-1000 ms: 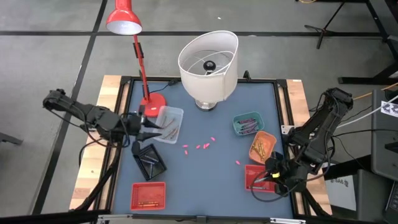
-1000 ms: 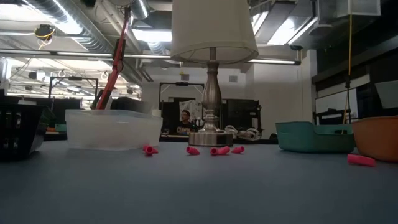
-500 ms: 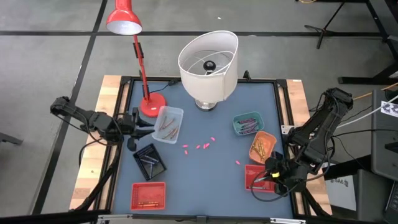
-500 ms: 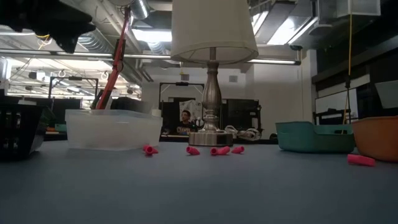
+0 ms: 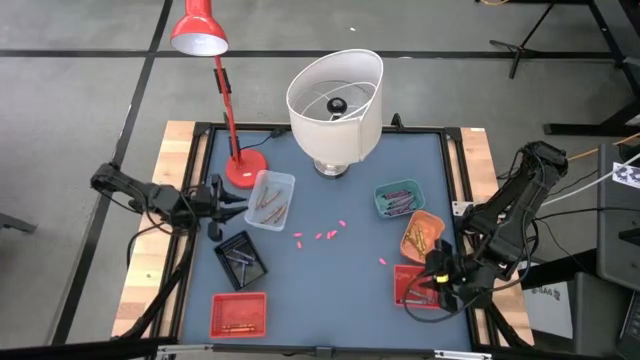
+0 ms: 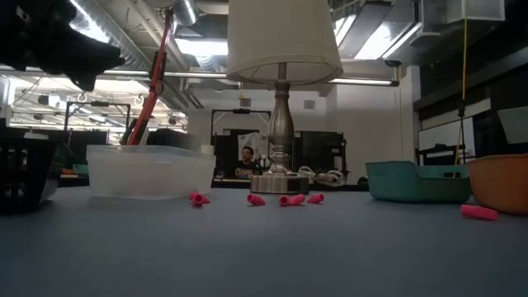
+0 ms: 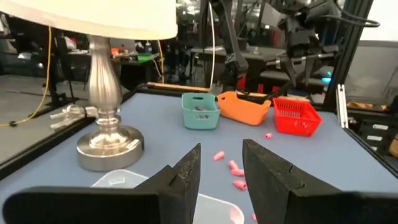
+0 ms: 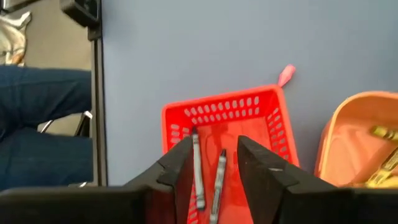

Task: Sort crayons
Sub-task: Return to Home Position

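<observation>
Several short pink crayons [image 5: 320,235] lie loose on the blue table between the trays; one more [image 5: 382,261] lies apart nearer the right, and they also show in the low view [image 6: 290,200]. My left gripper [image 5: 235,203] is open and empty, level, just left of the clear tray [image 5: 270,198]; its own view [image 7: 222,148] looks across the table. My right gripper [image 5: 425,283] is open and empty above the red basket [image 8: 227,118], which holds two crayons [image 8: 197,168].
A white-shaded lamp [image 5: 335,95] and a red desk lamp [image 5: 243,168] stand at the far side. A teal tray [image 5: 398,198], orange tray [image 5: 422,233], black tray [image 5: 240,258] and red tray [image 5: 238,313] hold crayons. A person's legs [image 8: 43,124] show beyond the table edge.
My left gripper has drawn back from over the clear tray toward the table's left edge, and its arm now shows at the low view's upper left. My right arm has kept still.
</observation>
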You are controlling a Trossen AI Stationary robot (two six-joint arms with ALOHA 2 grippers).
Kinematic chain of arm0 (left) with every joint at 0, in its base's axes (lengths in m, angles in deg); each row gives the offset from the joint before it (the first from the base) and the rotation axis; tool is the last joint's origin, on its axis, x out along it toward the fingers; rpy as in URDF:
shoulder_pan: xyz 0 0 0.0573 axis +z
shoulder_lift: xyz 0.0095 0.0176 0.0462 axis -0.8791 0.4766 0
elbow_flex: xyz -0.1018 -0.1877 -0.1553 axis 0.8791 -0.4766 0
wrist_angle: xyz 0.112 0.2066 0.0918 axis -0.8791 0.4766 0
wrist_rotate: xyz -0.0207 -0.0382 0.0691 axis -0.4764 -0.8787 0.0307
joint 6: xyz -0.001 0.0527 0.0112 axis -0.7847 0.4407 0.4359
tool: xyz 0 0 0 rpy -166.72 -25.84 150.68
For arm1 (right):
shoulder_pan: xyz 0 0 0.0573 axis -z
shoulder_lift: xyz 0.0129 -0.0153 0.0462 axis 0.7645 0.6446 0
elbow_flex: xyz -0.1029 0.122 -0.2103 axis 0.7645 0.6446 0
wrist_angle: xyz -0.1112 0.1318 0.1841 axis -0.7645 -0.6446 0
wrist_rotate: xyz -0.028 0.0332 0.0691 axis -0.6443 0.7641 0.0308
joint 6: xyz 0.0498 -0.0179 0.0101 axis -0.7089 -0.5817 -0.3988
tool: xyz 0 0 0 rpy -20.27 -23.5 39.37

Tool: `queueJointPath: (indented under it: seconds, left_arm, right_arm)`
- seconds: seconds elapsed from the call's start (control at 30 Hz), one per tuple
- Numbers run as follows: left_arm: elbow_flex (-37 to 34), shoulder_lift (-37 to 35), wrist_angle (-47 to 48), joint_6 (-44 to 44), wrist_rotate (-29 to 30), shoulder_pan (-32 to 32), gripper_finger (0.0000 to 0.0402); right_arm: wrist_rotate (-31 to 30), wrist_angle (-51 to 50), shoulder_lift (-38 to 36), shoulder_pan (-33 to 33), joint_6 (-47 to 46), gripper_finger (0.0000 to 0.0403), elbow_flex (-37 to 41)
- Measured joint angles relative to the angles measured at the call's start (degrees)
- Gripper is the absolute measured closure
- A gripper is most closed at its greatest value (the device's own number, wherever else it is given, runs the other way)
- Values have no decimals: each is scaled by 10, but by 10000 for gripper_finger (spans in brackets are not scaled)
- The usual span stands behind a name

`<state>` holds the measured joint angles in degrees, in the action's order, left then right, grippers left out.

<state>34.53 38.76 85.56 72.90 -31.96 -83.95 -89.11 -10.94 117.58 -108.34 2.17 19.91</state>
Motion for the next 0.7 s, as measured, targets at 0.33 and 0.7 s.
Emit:
queueJointPath:
  seconds: [0.33, 0.7]
  left_arm:
    - [-57, -5, -112, 41, -44, 37, 298]
    - [-57, -5, -122, 58, -140, 133, 298]
  right_arm:
    - [-23, 1, -2, 55, 143, 306, -42]
    - [6, 15, -61, 187, 495, 365, -109]
